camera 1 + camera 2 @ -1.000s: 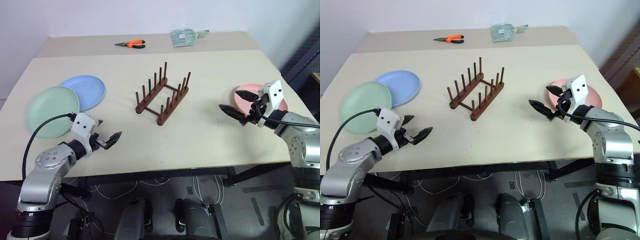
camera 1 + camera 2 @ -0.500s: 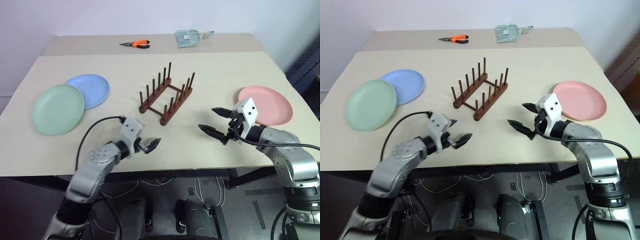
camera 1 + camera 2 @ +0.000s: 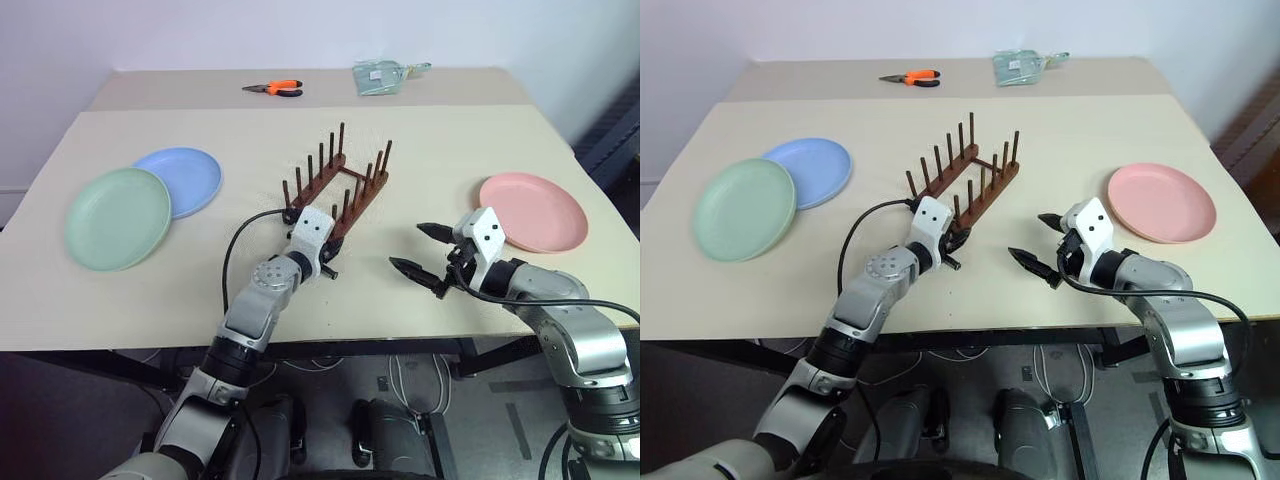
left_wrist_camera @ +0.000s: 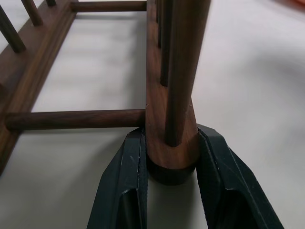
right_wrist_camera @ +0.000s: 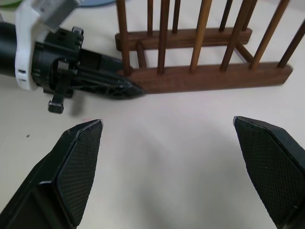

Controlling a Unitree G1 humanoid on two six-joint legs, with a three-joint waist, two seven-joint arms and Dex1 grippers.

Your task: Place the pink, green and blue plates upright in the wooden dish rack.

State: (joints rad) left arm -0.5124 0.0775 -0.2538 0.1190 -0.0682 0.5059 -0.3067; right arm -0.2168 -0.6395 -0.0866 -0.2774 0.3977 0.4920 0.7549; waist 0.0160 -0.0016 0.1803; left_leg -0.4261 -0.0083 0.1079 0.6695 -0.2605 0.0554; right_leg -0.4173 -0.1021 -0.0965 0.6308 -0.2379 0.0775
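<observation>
I can't read any brand, label or writing anywhere on the table or on the arms. My left gripper [image 4: 167, 186] reaches from the lower left toward the middle of the frame, its arm stretched low over the tabletop, and its two black fingers [image 4: 126, 191] are closed narrow on the near end of one base rail of the wooden dish rack [image 3: 335, 190], one finger pressed to each side of the rail just below the last peg. My right gripper [image 3: 419, 252] sits right of centre, hovering just above the table [image 3: 420, 140] with its fingers spread wide and nothing between them, pointing toward the rack's near end. The rack stands at the centre of the frame, empty of plates. The pink plate [image 3: 532, 211] lies flat at the right, behind my right wrist. The green plate [image 3: 117, 217] lies flat at the left, with the blue plate [image 3: 183, 180] just behind it and partly tucked under its edge. Orange-handled pliers [image 3: 274, 89] and a small teal-green dustpan [image 3: 380, 75] lie on the far table at the top of the frame
</observation>
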